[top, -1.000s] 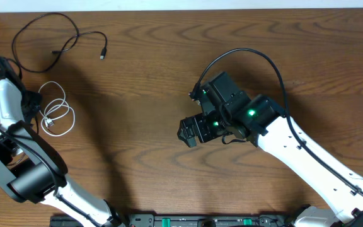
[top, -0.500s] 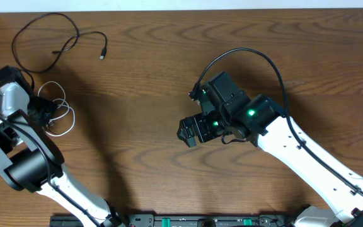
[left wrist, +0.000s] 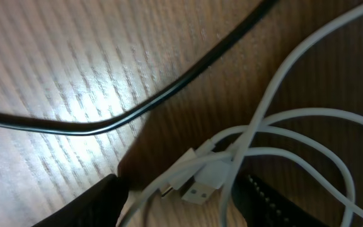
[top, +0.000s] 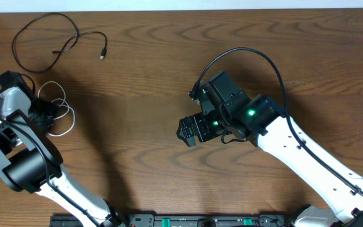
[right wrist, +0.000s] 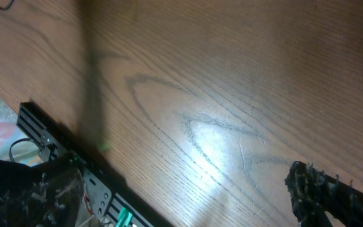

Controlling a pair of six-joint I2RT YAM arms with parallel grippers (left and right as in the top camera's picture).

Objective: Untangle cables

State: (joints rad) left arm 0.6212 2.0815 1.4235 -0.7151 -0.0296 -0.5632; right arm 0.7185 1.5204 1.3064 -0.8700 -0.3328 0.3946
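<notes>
Left wrist: left fingers [left wrist: 87,207] apart, straddling white cable [left wrist: 213,175]; right fingers [right wrist: 323,189] spread wide above table [right wrist: 219,82].

You have nothing to read here: no legible marking on the white cable [left wrist: 203,180], black cable [left wrist: 188,79] or table [top: 144,75].

**Even Light Above, Glare and Blur at the Wrists**

The overhead view is evenly lit and sharp. A soft, broad shadow falls across the table [top: 144,57] just right of the left arm [top: 24,170]. The left wrist view is very close and soft. A white glare patch sits on the wood grain left of centre, the white cable [left wrist: 282,94] is slightly blurred, and the right side is dim. The right wrist view has a bright sheen at lower centre and a dark vertical shadow band at left.
</notes>
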